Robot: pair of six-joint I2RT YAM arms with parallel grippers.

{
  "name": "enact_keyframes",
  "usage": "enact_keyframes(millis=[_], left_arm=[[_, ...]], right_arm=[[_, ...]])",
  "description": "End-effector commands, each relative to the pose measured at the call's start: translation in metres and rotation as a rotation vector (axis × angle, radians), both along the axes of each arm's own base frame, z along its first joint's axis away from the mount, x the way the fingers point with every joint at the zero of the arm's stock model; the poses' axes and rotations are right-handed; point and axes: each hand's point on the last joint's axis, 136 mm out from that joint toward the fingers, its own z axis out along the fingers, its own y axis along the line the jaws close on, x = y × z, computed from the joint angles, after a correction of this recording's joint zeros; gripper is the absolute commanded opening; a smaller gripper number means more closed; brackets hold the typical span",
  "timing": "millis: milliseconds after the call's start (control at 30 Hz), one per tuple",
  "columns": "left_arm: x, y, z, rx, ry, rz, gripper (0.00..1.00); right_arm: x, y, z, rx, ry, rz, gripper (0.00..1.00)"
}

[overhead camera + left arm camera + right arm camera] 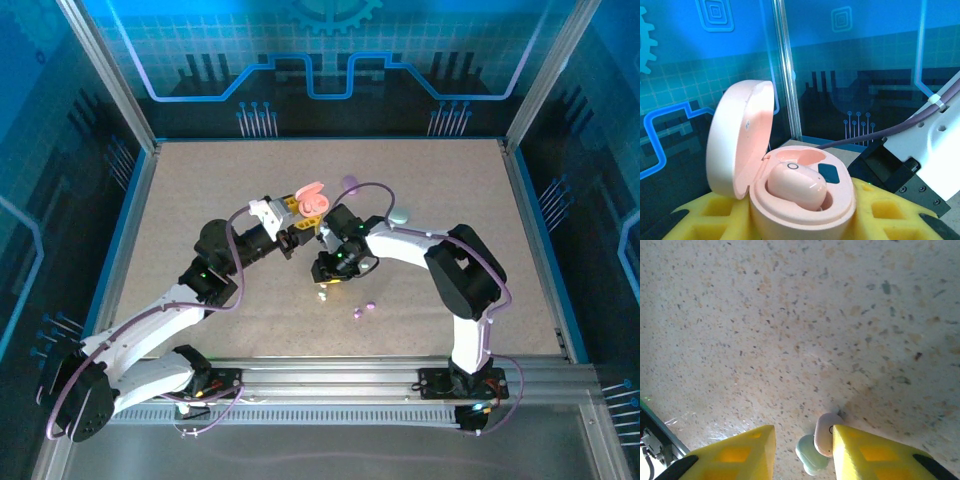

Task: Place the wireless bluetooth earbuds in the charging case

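Speckled beige bench (200, 190), blue printed walls (320, 60) all round. Left hand (800, 220) is clenched on the pink case (805, 210), held off the bench near the middle. Its yellow fingers (710, 217) press the base from both sides. The case stands upright and its lid (737, 140) is swung open to the left. One pink earbud (797, 186) sits in the near socket. The far socket (829, 172) shows a pink bottom with nothing in it.

Right hand (804, 432) is released and points down at the bench, just nearer than the pink case. Its yellow fingers (740, 452) stand apart and clamp nothing. Between the fingers, on the bench, lies a pink-cream earbud (827, 440), right against the right-side finger; can't tell if they touch. A mint-green earbud (810, 455) lies touching that earbud on its left.

From above, a purple earbud (370, 303) and a second purple earbud (356, 314) lie loose on the bench, right of and nearer than the right hand, close to each other. Mint case (398, 216) sits on the bench right of the pink case. Purple case (350, 183) sits just beyond the pink case; open or closed, too small to tell for both.
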Motion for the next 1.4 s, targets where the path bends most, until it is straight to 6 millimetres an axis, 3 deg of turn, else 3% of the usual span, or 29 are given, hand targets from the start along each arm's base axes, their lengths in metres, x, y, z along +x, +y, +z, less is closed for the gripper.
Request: enact_keyframes(millis=[0, 267, 500, 800, 1100, 1367], left_arm=[[-0.002, 0.001, 0.013, -0.017, -0.043, 0.007, 0.28], [-0.002, 0.001, 0.013, -0.017, -0.044, 0.009, 0.28], [-0.003, 0.003, 0.015, -0.02, -0.049, 0.013, 0.29], [-0.003, 0.003, 0.015, -0.021, -0.047, 0.011, 0.29], [-0.003, 0.003, 0.015, -0.022, -0.047, 0.012, 0.29], [-0.002, 0.001, 0.015, -0.02, -0.042, 0.005, 0.29]], right_arm=[[-0.006, 0.011, 0.0, 0.016, 0.031, 0.025, 0.37], [-0.003, 0.011, 0.007, 0.016, 0.009, 0.025, 0.37], [-0.006, 0.014, 0.001, -0.004, 0.025, 0.042, 0.37], [0.007, -0.007, 0.006, -0.115, -0.068, 0.021, 0.37], [0.0, -0.021, -0.009, -0.176, -0.037, 0.017, 0.37], [0.003, -0.027, 0.02, -0.174, -0.114, 0.019, 0.37]])
